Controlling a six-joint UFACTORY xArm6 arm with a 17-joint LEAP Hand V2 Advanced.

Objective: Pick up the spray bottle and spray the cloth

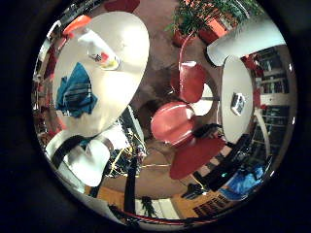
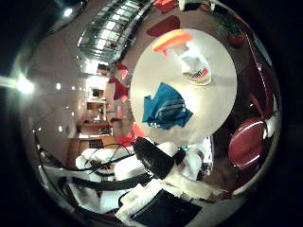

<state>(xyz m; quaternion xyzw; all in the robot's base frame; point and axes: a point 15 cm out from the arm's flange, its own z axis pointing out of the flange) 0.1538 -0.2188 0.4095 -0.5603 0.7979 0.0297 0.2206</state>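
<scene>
Thumb-side palm view looks onto a round white table set well away from the palm. On it a crumpled teal cloth with thin pale stripes lies toward the side nearer the hand. Beyond the cloth, apart from it, a white spray bottle with an orange trigger head stands upright, its coloured label facing outward and the orange head seen against the table's edge. White and black parts of the hand crowd in beside the table's near edge; its fingers are not shown clearly enough to say whether they are straight or curled, and nothing is seen between them. A dark red chair seat stands on the floor just past the table.

Little-finger-side palm view shows the same table, with cloth and bottle in the same arrangement, neither touching the other nor the hand. Past it, on a brown floor, two red chairs stand close together, one behind the other. Next comes a second white table carrying a small flat object. Green potted plants in red-orange pots stand at the far side of the room.
</scene>
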